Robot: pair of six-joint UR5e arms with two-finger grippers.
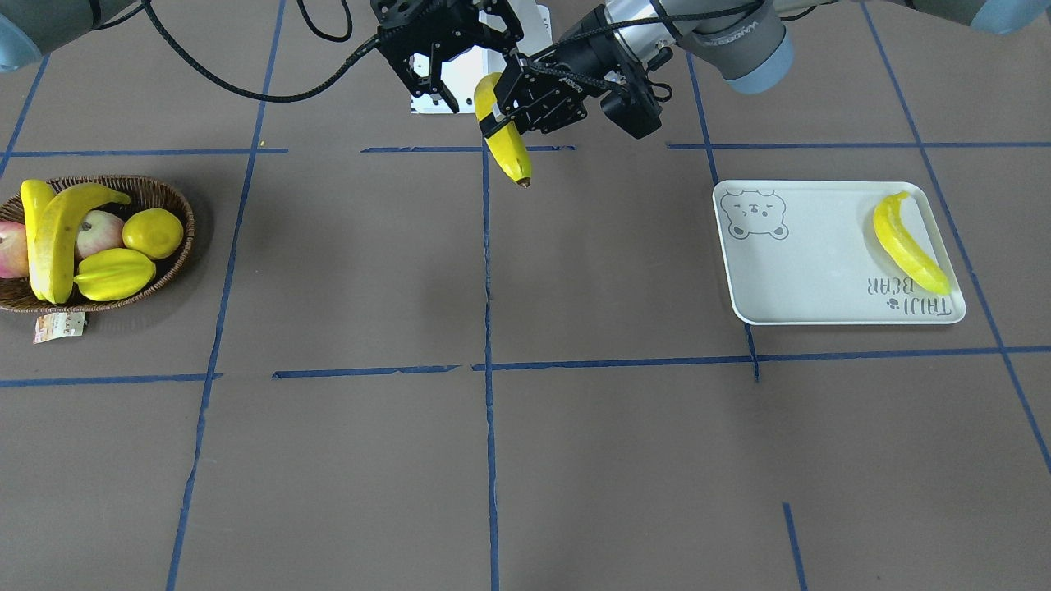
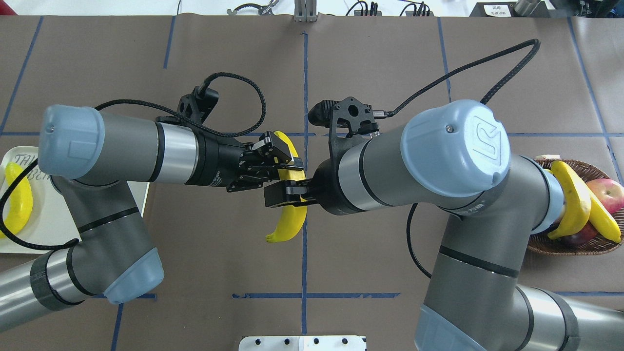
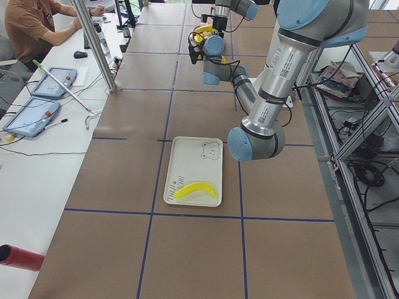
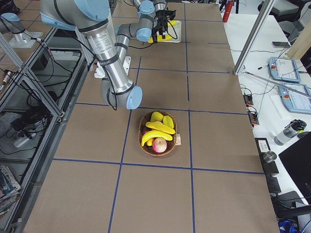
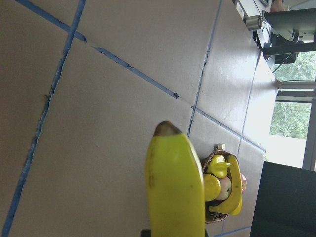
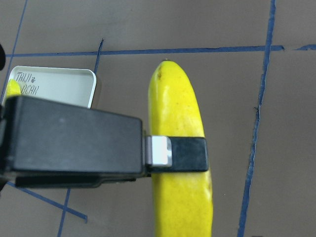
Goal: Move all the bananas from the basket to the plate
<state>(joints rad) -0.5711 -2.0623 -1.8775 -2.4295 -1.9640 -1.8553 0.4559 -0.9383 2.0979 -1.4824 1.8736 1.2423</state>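
Plate (image 1: 821, 279) sits at the worktop's robot-left end; one plate banana (image 1: 907, 245) lies flat along its outer short edge, leaving room beside it for more. L arm comes in from that end w/ forearm stretched toward the middle and wrist in line, so the L gripper (image 1: 497, 123) meets the fruit side-on. Its jaws are clamped across the held banana (image 1: 513, 160) a bit above mid-length, which prob. keeps the fruit from swinging. That banana hangs steeply in the air over the worktop's middle, nearer the robot-side edge, dark tip down, touching no surface. Judging by layout it is up there because basket and plate are at opposite ends, each in one arm's reach: a hand-over spot btwn the arms. R gripper (image 1: 433, 92) is just beside the banana's upper end, pointing down and inward; in the front view its jaws look spread w/ no fruit btwn the tips, so it seems not to be pinching. R arm is folded, elbow high, wrist bent toward the middle. Basket (image 1: 171, 205) is at the robot-right end: broad banana (image 1: 64, 234) and slim banana (image 1: 33, 215) lie on top of apple (image 1: 100, 232), lemon (image 1: 153, 233), starfruit (image 1: 115, 275), so both look easy to lift. Approx one of four done; next step prob. the L arm's carry to the plate.
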